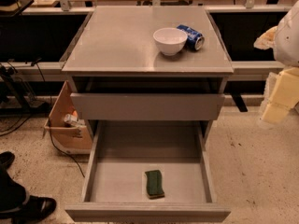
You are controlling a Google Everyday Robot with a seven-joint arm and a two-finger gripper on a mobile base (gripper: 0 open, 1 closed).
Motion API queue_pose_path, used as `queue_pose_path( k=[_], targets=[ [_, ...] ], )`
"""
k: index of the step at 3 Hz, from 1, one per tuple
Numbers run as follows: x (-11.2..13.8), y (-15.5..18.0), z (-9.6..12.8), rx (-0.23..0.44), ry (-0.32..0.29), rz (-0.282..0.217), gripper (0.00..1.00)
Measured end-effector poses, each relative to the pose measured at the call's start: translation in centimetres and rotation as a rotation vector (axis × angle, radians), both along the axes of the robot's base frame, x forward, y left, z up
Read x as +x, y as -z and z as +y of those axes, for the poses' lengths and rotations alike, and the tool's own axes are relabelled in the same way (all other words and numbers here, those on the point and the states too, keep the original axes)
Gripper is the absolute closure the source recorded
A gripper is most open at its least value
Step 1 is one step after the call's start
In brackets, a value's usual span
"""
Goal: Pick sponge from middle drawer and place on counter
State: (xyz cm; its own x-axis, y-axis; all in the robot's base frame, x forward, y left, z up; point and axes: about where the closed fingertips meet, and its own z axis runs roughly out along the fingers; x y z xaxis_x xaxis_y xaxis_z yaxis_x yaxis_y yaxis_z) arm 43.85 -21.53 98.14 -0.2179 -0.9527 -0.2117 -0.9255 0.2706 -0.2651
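Near front of open drawer (117,181), right of centre: sponge (154,184) flat, green face up. Gripper (279,94) at right edge, well apart; jaws spread. Descend vertically, pinch across narrow width, avoid front wall.

At the right edge of the scene only a part of the robot shows. The arm (288,31) appears there as a white rounded shell, higher and farther. Below it, nearer, hangs the gripper (277,101), pale yellow and blocky, tilted down and slightly left, free in the air.
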Motion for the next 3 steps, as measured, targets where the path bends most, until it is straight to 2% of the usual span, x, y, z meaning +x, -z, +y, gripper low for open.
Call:
queue_pose_path(
  k=[1,2,3],
  targets=[
    [0.0,0.4,0.1,0.003,0.0,0.001,0.0],
    [0.3,4.0,1.2,0.026,-0.001,0.011,0.0],
    [1.3,13.6,3.4,0.068,0.042,0.062,0.0]
  ],
)
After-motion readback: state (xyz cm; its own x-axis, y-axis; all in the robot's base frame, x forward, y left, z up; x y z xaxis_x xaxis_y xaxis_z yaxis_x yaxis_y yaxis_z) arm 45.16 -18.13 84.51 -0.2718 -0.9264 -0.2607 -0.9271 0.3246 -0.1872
